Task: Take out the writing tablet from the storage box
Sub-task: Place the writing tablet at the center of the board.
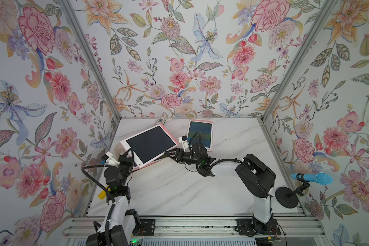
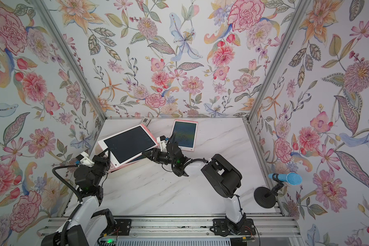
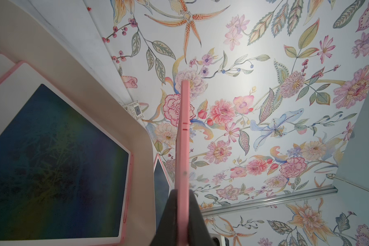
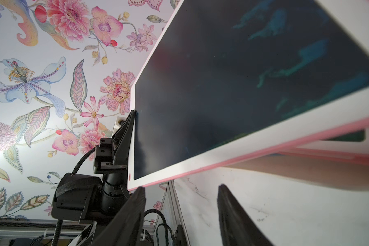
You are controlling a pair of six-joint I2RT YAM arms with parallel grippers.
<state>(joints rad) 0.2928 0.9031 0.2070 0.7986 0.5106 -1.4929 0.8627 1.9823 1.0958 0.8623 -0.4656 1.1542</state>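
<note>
Left of centre in a top view, the tablet [image 1: 150, 144] tilts above the box [image 3: 107, 95], left gripper [image 1: 131, 152] pinching its edge. Right gripper [image 1: 168, 153], half spread, hovers alongside, likely to steady it.

robot test booth, floral wallpaper panels [image 1: 179, 53], aluminium frame [image 1: 103, 85], marble-look tabletop [image 1: 179, 191]

We see the raised writing tablet [image 1: 150, 143] as smooth white plastic with a pink rim and a dark, glossy screen that catches reflections. The shallow cream-white storage box [image 3: 73, 70] looks like plain, smooth plastic with a soft sheen. The white marble-patterned worktop [image 1: 179, 187] looks polished, with brushed aluminium rails [image 1: 190, 225] along its near edge.
</note>
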